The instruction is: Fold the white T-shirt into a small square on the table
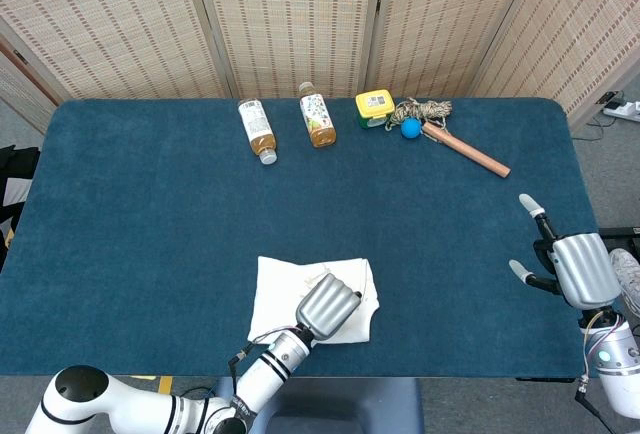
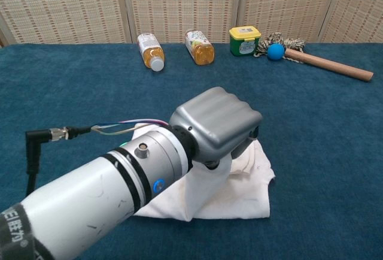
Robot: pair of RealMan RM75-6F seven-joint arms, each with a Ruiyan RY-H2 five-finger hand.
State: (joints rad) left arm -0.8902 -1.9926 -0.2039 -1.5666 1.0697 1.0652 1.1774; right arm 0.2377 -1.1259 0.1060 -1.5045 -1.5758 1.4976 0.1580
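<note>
Left robot hand [image 2: 218,125] grips the white T-shirt [image 1: 281,295] — apparently a fold; right robot hand [image 1: 572,266] spread, empty.

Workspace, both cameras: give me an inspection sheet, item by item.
Surface: blue cloth-covered table, flat.
Job's thing: white T-shirt, partly folded, near front edge; one flap lifted.
Clutter: two bottles lying down, yellow-lidded container, blue ball, rope bundle, wooden stick, all along far edge.
Hands: left hand grips the lifted flap; right hand holds nothing, fingers apart, at table's right edge.
Cables: thin wires at left wrist.
Surroundings: woven folding screens behind table.
</note>
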